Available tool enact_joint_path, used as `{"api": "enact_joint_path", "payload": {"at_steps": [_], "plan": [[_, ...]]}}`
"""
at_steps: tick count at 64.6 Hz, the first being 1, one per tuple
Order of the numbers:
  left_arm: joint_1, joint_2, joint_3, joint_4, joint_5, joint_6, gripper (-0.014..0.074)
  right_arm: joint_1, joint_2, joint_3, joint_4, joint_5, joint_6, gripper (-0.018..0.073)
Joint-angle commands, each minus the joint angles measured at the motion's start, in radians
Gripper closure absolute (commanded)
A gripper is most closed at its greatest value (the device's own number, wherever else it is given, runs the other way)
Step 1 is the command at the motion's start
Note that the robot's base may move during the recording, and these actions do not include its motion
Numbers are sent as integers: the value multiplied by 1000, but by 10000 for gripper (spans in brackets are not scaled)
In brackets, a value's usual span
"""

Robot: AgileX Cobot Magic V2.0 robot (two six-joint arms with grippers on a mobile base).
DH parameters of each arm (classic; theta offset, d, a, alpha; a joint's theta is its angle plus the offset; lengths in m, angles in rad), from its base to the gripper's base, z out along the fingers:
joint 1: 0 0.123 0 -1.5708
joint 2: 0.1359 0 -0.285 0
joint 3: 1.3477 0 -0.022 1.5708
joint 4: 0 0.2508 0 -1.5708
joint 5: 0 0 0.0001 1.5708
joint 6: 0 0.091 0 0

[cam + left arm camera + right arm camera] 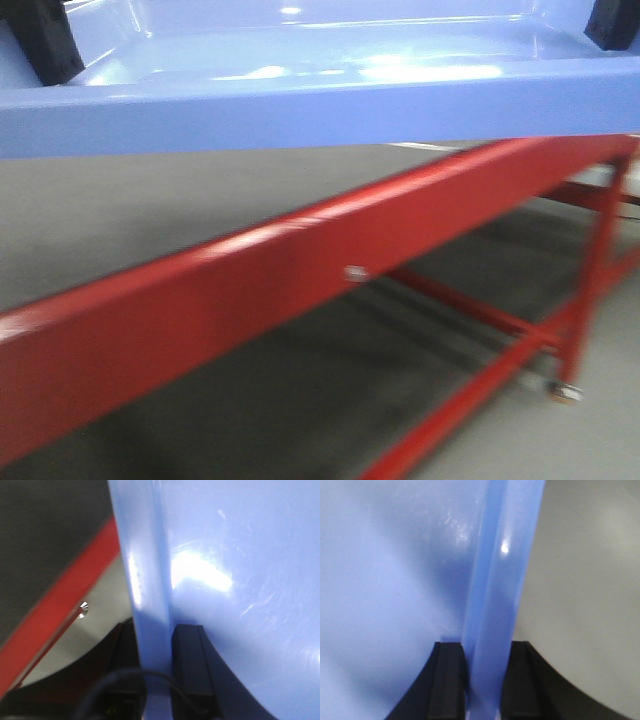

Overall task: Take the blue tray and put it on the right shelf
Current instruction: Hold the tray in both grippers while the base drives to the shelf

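The tray [300,115] is hanging in the air mostly above the floor beside the red table [300,290]. Its long axis is running left to right across the front view, and its open side is facing up, roughly level. It is showing glossy pale periwinkle plastic, low sloped walls, a rolled rim and bright glare on its bottom. The left gripper [157,652] is pinching the rim at the left end, one black finger inside the wall and one outside. The right gripper [485,657] is pinching the right end likewise. The table's dark mat [150,210] is lying below, apart from the tray.
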Motion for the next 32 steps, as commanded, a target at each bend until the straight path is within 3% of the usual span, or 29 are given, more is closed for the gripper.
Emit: {"api": "enact_joint_path", "payload": {"at_steps": [1,32], "plan": [[-15,-32,-20,4,56,34,645,5,-30,-30,-32,-58,-32,503],[-15,-32,-20,0,56,34,645,5,-30,-30,-32,-58,-32,503]]}}
